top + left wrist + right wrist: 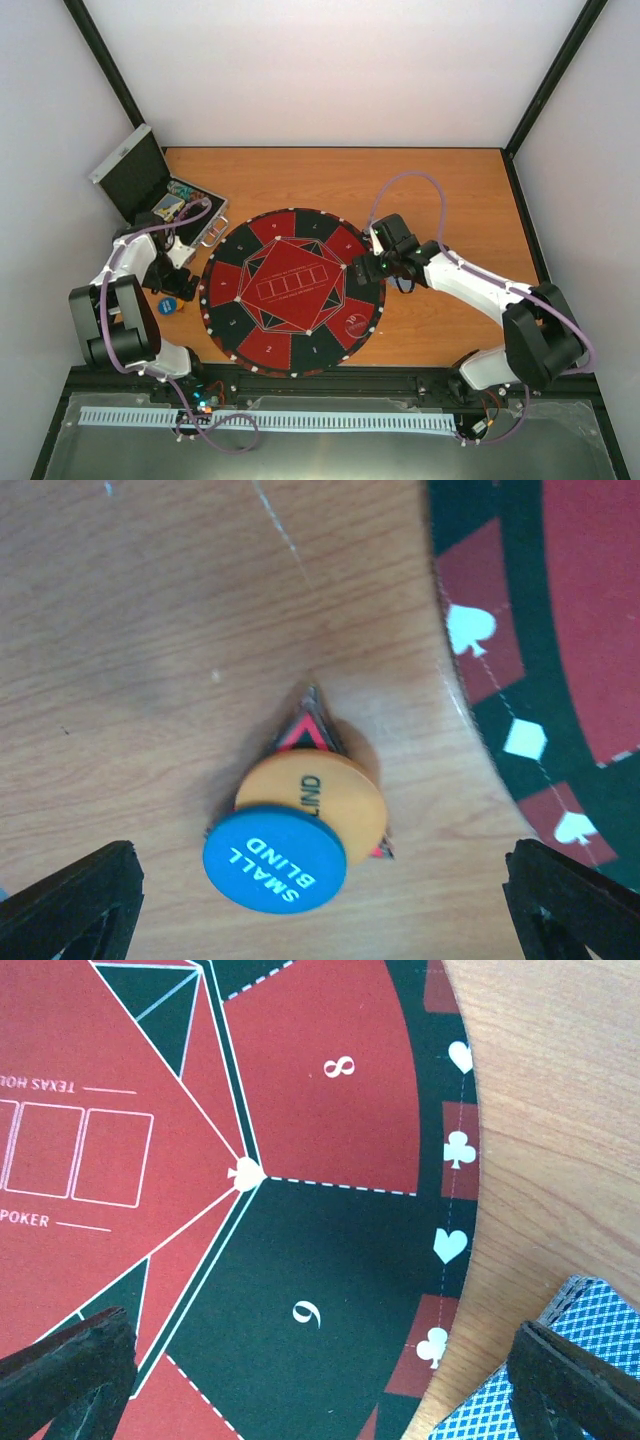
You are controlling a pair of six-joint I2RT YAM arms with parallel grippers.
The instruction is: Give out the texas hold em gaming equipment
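While the left end effector point(322, 905) hangs with its fingers spread wide, a small stack sits between them on the worktop point(140, 630). A blue chip point(274, 858) lettered SMALL BLIND overlaps an orange chip point(318, 795), and both lie on a dark, red-edged triangular marker point(303, 725), just beside the mat point(560, 630). Over to the right wrist: the right end effector point(320, 1375) is spread wide above mat segments 8 and 9, with blue cross-hatched cards point(592, 1310) on the wood just off the rim. From above, the arm hides those cards and the stack shows as a blue dot with a bit of orange beside it.
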